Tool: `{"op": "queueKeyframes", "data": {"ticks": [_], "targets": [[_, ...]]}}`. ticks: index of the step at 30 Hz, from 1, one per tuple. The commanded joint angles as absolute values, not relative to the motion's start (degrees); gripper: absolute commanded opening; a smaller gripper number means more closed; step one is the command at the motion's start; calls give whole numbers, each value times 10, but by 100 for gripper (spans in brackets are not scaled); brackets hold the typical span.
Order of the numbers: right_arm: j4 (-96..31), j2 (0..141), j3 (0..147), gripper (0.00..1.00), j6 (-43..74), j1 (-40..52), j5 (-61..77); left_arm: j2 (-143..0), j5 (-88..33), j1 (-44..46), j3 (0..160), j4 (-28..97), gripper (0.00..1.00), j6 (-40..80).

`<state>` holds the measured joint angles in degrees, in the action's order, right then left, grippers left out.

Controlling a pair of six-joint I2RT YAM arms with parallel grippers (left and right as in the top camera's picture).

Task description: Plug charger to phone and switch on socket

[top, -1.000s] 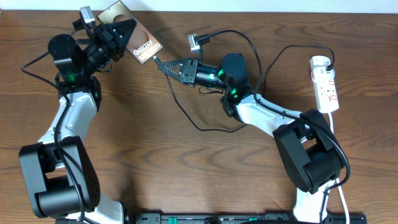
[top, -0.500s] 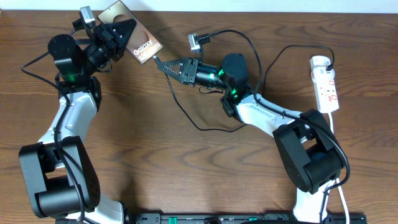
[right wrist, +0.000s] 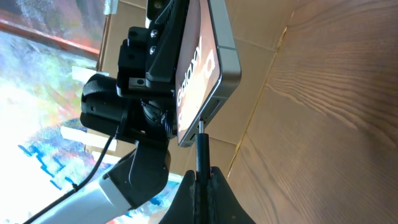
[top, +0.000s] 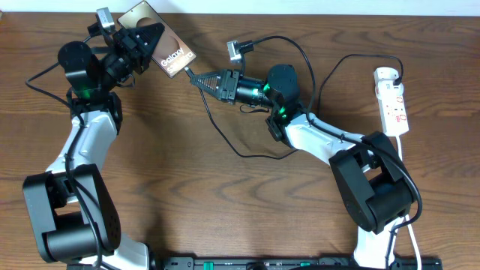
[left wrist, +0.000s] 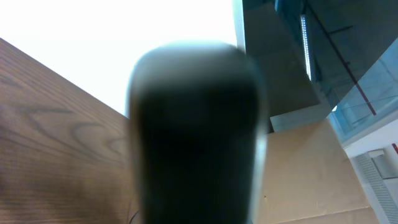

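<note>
My left pincer (top: 152, 39) grips the phone (top: 172, 58) near the table's (top: 225, 210) far edge, my right pincer (top: 194, 78) pinches the charger (right wrist: 202, 149) tip at its port, not yet seated, I think, and the socket (top: 394, 102) is left to switch on.

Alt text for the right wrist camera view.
The right gripper, shut on the thin black charger connector, holds its tip against the bottom edge of the glossy bronze phone lettered Galaxy. The black left gripper clamps the phone, with the brown wooden table at right.
</note>
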<state>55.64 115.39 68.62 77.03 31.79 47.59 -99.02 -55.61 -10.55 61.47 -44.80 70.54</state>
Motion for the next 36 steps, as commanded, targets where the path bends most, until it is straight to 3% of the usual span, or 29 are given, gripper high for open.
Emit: {"op": "queueKeyframes", "data": {"ticks": [1,17,26,36], "targets": [[562,1155,696,1,773,324,469,-987,-573,-102,621,-456,7,709],[559,1155,696,1,772,331,469,-987,-576,-101,621,-456,7,709],[559,1155,696,1,771,326,471,-987,-651,-102,621,-562,7,718],[560,1155,696,1,768,323,474,-987,-692,-102,621,-565,7,719]]}}
